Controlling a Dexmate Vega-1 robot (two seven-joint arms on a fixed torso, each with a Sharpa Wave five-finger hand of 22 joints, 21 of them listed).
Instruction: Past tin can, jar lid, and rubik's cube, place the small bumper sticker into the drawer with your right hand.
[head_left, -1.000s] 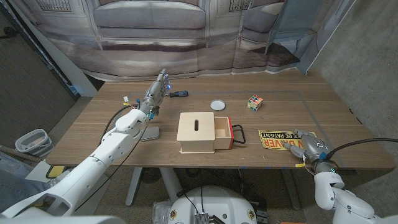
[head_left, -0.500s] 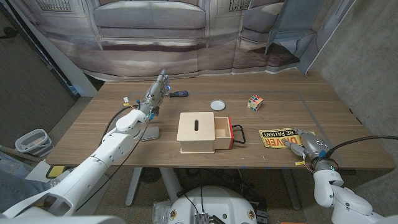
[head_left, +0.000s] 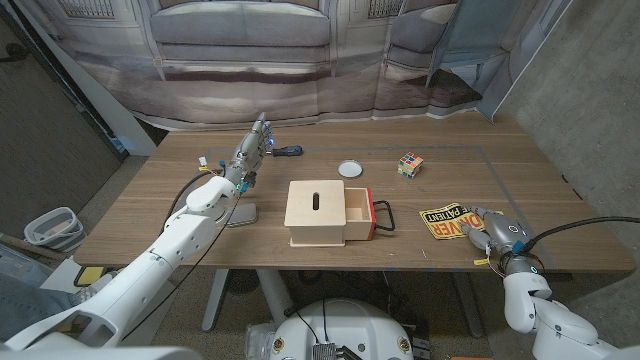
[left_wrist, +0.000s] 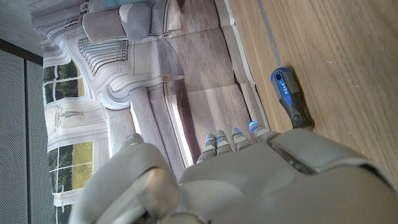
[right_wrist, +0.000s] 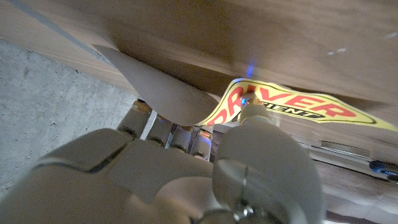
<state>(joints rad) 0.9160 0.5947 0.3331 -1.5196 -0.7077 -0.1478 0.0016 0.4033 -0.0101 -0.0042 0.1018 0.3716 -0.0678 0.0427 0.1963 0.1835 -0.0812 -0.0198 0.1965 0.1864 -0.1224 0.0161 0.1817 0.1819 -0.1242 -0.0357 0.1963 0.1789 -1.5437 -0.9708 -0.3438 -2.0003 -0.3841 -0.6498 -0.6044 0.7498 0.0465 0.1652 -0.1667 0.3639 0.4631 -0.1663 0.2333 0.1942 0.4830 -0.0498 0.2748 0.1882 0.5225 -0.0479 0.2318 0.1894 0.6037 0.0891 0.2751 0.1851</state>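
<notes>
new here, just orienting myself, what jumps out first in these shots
The yellow and black bumper sticker near the table's right front edge, its end under the right hand. Mid-table stands a pale wooden box with its red drawer pulled open towards the sticker.

the bumper sticker (head_left: 452, 220) has its near end hidden under the right hand (head_left: 492, 232). the screwdriver's (left_wrist: 290, 96) tip is covered by the left hand (left_wrist: 249, 180). the drawer's (head_left: 358, 213) inside can be made out.

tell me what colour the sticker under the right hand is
Yellow with black and red lettering; the sticker shows best in the right wrist view, under the right hand.
</notes>
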